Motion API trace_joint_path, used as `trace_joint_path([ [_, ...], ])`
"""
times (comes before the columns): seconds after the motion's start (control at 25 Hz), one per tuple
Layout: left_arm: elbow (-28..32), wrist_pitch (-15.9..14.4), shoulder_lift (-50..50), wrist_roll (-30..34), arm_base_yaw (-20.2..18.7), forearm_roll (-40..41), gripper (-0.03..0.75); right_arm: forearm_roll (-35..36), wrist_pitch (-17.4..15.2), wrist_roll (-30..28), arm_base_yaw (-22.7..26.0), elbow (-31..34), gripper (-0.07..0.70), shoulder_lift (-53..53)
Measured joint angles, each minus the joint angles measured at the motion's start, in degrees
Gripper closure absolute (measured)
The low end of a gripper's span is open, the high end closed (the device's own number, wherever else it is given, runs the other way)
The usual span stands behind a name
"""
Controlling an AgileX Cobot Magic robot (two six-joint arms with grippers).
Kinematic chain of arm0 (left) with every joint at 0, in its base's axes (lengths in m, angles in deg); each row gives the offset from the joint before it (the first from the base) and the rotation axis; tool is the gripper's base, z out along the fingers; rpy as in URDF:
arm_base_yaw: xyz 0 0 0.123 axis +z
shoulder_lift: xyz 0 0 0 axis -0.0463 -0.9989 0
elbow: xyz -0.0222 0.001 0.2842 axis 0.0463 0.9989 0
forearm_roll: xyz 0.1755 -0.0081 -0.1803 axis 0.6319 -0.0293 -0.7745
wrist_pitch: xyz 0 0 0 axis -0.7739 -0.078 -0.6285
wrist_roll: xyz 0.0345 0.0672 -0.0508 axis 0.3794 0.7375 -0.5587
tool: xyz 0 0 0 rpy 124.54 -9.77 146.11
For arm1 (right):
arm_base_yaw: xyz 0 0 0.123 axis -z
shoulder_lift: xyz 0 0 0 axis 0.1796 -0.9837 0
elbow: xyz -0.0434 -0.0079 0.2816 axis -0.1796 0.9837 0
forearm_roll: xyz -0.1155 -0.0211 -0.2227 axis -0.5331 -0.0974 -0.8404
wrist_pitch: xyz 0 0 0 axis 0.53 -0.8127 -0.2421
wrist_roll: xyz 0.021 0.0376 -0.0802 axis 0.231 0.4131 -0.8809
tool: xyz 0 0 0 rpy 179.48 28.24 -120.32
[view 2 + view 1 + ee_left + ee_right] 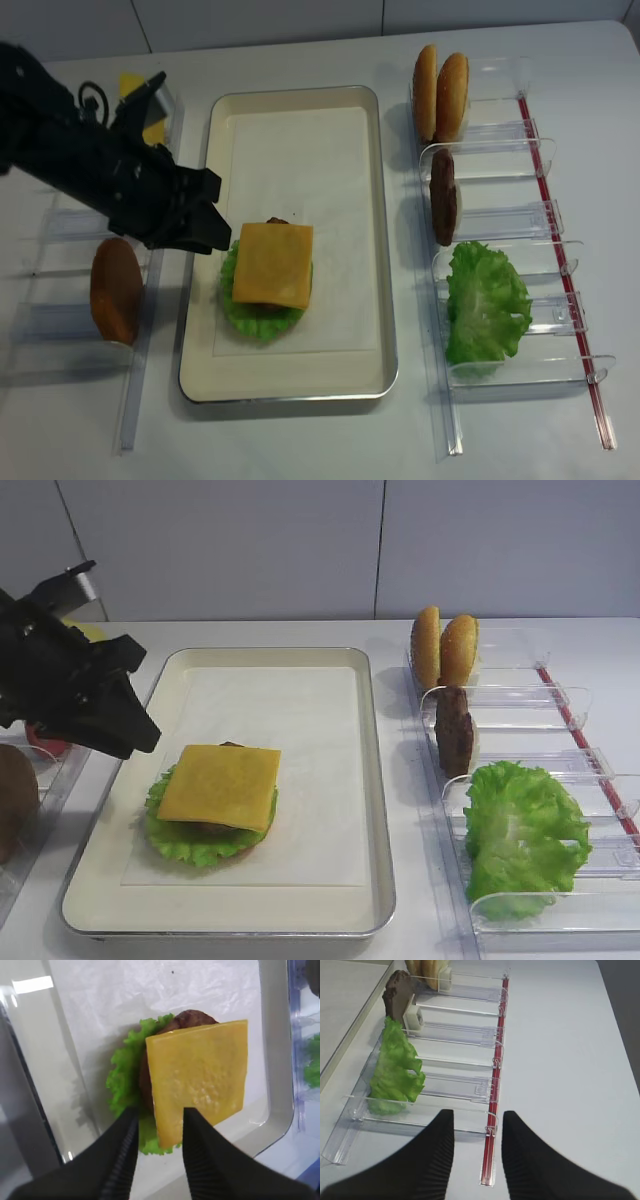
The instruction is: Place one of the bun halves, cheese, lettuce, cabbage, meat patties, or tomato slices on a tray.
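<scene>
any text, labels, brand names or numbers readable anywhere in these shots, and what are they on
None: no words, labels, brands or numbers can be read in any view.
The cream rectangular tray and its white paper liner are blank.
The clear plastic bins and the red strip along them carry no print.
The yellow-orange square cheese slice is unmarked.

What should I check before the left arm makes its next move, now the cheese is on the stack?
1. Cheese lies flat on the patty, inside the tray: ok.
2. Left gripper open, holding nothing: ok.
3. Left gripper clear of the cheese: ok; its tips overlap the slice's edge only in the wrist view.
4. Bun halves upright in their bin: ok.
5. Right gripper open, empty, over the bins: ok.
</scene>
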State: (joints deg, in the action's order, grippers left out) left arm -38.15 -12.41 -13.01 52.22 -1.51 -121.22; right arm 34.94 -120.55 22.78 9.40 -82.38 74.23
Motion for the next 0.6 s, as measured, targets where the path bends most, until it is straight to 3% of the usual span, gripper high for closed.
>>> trace_joint_path([
  [0.2,-7.68,-6.78,0.0,-5.97,0.0,8.63,0.502,0.0,0.0,0.0,0.0,0.0,0.374,0.0],
  [0.36,-13.49,-7.52,0.1,-11.55,0.0,17.46,0.502,0.0,0.0,0.0,0.0,0.0,0.374,0.0],
  [0.6,-14.11,-8.23,3.92,-20.64,0.0,33.21,0.502,0.0,0.0,0.0,0.0,0.0,0.374,0.0],
])
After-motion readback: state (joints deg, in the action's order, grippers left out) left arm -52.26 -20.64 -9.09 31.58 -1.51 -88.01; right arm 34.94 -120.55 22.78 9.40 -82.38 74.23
